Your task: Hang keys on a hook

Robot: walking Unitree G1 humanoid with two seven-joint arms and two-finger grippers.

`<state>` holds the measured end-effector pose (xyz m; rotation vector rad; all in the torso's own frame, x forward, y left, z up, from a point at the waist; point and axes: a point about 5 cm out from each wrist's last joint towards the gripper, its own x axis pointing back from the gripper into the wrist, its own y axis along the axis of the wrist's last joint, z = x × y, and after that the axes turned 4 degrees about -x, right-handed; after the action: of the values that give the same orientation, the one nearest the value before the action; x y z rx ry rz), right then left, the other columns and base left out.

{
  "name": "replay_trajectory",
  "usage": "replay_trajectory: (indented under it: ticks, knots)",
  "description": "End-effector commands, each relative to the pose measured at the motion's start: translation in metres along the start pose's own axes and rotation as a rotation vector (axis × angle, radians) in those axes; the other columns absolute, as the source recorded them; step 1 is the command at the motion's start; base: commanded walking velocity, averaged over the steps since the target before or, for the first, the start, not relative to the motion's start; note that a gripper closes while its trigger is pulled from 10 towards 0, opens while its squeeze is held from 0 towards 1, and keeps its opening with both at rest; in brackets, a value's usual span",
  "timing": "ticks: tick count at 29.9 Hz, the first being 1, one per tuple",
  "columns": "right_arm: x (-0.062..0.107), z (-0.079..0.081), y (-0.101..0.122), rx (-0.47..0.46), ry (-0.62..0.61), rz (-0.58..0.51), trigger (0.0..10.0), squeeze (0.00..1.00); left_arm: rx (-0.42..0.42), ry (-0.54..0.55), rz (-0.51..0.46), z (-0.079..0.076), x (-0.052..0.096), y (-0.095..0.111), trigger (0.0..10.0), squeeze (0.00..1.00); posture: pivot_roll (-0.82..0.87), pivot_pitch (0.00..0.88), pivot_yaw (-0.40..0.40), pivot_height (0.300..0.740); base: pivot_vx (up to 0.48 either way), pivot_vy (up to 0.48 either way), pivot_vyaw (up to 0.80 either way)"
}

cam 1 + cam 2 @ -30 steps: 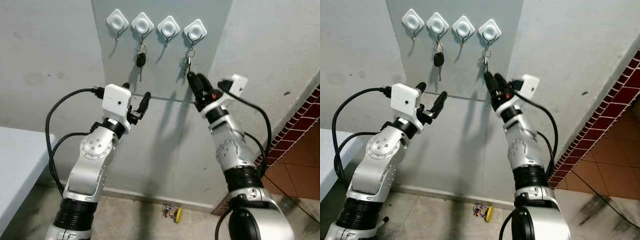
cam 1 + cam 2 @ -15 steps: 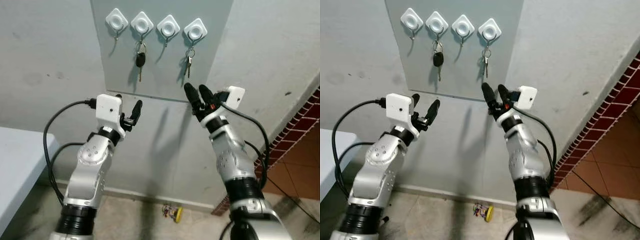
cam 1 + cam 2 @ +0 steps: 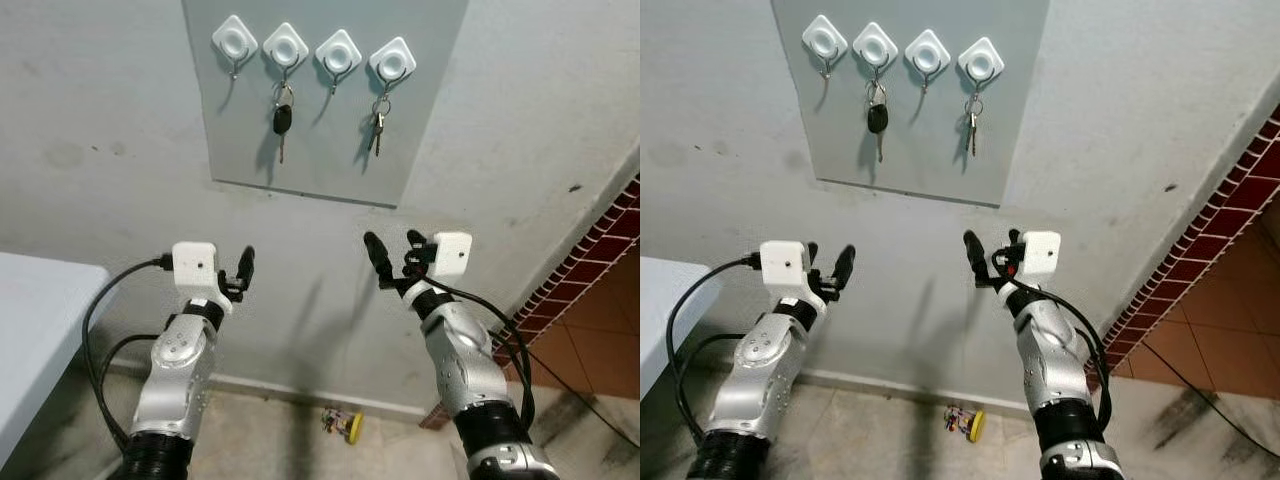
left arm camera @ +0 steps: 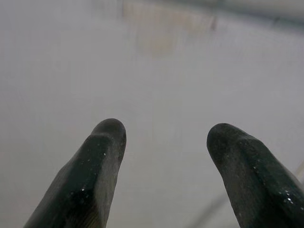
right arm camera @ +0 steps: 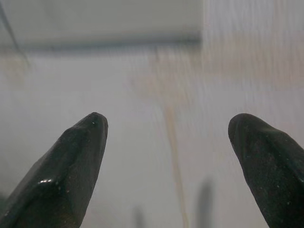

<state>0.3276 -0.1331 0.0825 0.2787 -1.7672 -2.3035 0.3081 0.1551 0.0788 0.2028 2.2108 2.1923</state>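
Hanging from the last hook [image 3: 391, 64], the keys [image 3: 377, 128] could slip off if the right hand [image 3: 392, 252] (wide open, empty) bumps them.

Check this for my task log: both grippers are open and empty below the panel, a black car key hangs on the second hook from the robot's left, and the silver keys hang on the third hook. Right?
One slip: the silver keys hang on the fourth hook, the rightmost; the third hook is bare, as the left eye view shows. The black car key is on the second hook, and the left gripper and right gripper are open and empty below the panel.
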Motion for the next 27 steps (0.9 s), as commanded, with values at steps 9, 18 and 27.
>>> replay_trajectory:
  ticks: [9, 18, 27]
  knots:
    - [0.038, -0.023, -0.068, 0.093, -0.086, 0.322, 10.0, 0.00, -0.002, -0.071, 0.202, -0.010, 0.009, -0.059, 10.0, 0.00, -0.11, 0.000, -0.036, 0.740, 0.000, 0.000, 0.00]
    - [0.086, -0.035, -0.116, 0.124, -0.180, 0.600, 10.0, 0.00, 0.009, -0.024, 0.468, -0.006, 0.043, -0.114, 10.0, 0.00, -0.12, 0.000, -0.026, 0.740, 0.000, 0.000, 0.00]
    - [0.129, -0.035, -0.148, 0.130, -0.244, 0.808, 10.0, 0.00, 0.098, 0.066, 0.739, -0.006, 0.099, -0.163, 10.0, 0.00, -0.12, 0.000, -0.025, 0.740, 0.000, 0.000, 0.00]
